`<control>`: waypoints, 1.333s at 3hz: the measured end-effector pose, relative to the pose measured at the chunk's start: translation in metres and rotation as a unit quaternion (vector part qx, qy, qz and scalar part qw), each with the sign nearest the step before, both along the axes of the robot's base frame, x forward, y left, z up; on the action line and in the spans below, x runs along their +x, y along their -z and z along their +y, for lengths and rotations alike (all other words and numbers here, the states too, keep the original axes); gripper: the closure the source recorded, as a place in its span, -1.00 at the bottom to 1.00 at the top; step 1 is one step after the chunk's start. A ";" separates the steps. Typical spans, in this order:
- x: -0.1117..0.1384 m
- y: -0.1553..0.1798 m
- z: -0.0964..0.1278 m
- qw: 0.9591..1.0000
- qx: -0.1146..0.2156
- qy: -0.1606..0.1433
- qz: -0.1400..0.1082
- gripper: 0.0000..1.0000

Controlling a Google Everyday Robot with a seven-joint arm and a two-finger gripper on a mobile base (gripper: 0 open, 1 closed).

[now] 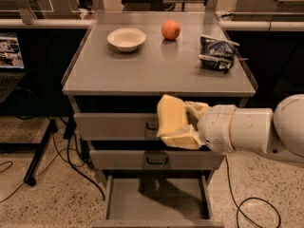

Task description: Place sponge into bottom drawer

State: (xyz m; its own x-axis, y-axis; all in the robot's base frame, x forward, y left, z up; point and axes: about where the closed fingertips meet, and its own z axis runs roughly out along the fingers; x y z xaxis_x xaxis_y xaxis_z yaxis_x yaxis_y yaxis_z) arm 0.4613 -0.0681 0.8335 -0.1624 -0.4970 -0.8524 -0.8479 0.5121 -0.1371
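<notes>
The end effector [179, 126] pinches the sponge [169, 114] in the air, above the open bottom drawer [142, 201]. The grasp is done; I judge that lowering and release are left.

A white bowl [126, 38], an orange [170, 30] and a crumpled dark bag [216, 54] are set apart on the grey worktop [152, 72]. Two upper drawers [114, 126] are partly hidden by the hand [176, 123]; cables [64, 151] are strewn on the floor [33, 205].
</notes>
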 end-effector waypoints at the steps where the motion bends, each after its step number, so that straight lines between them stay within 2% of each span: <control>1: 0.000 0.000 0.000 1.000 0.000 0.000 0.000 1.00; 2: 0.000 0.032 -0.009 0.999 0.002 0.029 0.017 1.00; 3: -0.001 0.088 -0.029 0.996 0.010 0.074 0.043 1.00; 4: 0.001 0.141 -0.048 0.991 0.009 0.114 0.074 1.00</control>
State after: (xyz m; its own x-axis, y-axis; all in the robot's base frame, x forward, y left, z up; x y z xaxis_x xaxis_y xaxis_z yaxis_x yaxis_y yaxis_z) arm 0.4621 -0.1160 0.6925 -0.3918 -0.4181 -0.8195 -0.7200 0.6939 -0.0098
